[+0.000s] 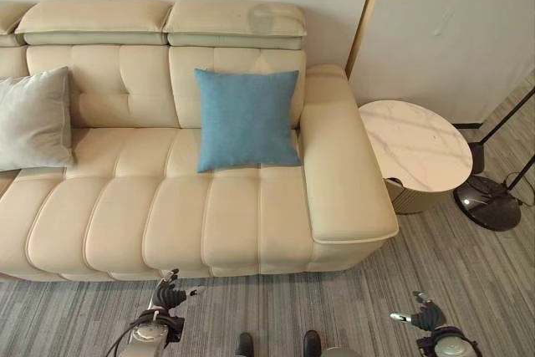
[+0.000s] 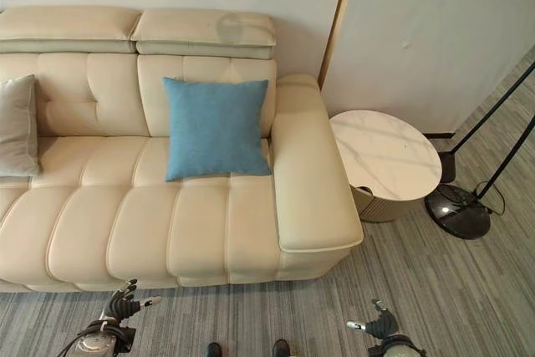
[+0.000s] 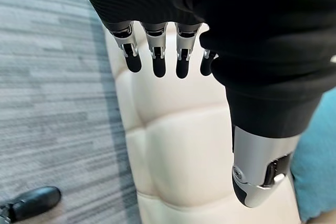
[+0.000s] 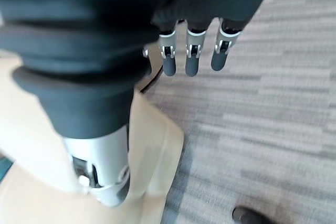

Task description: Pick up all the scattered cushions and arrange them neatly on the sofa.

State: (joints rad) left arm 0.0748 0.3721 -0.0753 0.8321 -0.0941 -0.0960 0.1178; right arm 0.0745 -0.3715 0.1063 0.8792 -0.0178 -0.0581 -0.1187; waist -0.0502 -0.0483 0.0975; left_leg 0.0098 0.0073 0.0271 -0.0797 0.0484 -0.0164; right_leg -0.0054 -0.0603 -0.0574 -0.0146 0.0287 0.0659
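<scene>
A blue cushion [image 1: 247, 118] leans upright against the backrest of the cream sofa [image 1: 125, 223], beside its right armrest [image 1: 338, 165]. A grey cushion [image 1: 33, 119] stands against the backrest at the left edge of the eye views. My left hand [image 1: 170, 294] hangs low in front of the sofa's front edge, its fingers [image 3: 155, 59] straight and holding nothing; the blue cushion [image 3: 315, 161] shows past its thumb. My right hand [image 1: 428, 317] hangs over the carpet to the right of the sofa, fingers [image 4: 190, 59] straight and empty.
A round marble-topped side table [image 1: 415, 146] stands right of the armrest. A black floor lamp base [image 1: 487, 201] with slanted poles sits further right. Grey striped carpet [image 1: 468, 282] covers the floor. A gold strip [image 1: 365, 14] runs up the wall.
</scene>
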